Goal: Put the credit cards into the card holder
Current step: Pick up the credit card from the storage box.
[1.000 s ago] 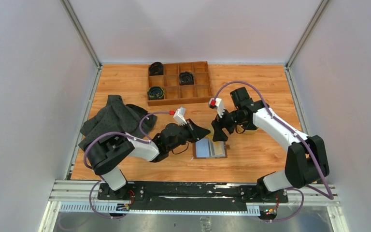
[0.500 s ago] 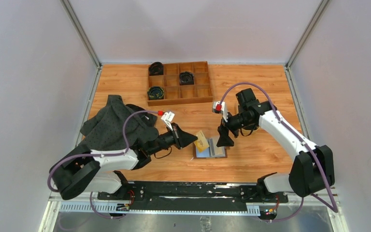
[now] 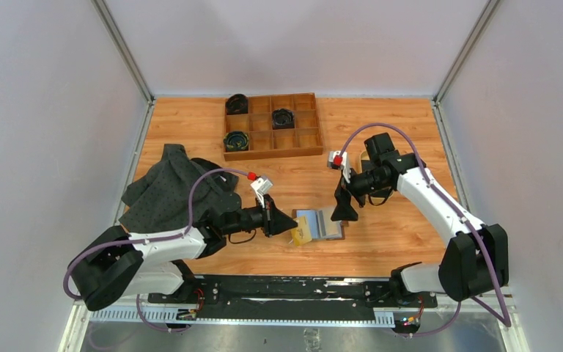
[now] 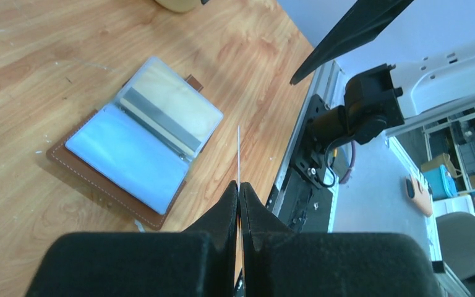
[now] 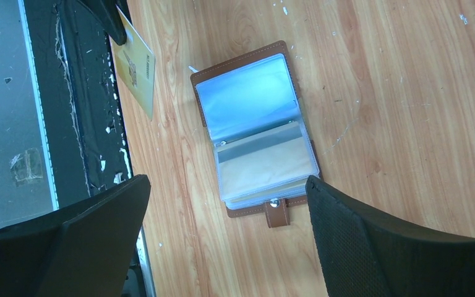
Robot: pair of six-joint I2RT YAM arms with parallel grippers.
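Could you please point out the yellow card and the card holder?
yellow card point(image 5: 135, 65): right wrist view, middle of its face.
card holder point(image 5: 242, 99): right wrist view, its pale blue inner sleeve.

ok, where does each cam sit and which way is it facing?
Top external: fixed above and behind the bases, looking down on the table; both arms, left gripper and right gripper show.
Left wrist: on the left arm, looking along its shut fingers, which pinch the yellow card edge-on, toward the card holder.
Right wrist: on the right arm, looking down between its open fingers at the card holder.
Shared: all three show the card holder and yellow card.
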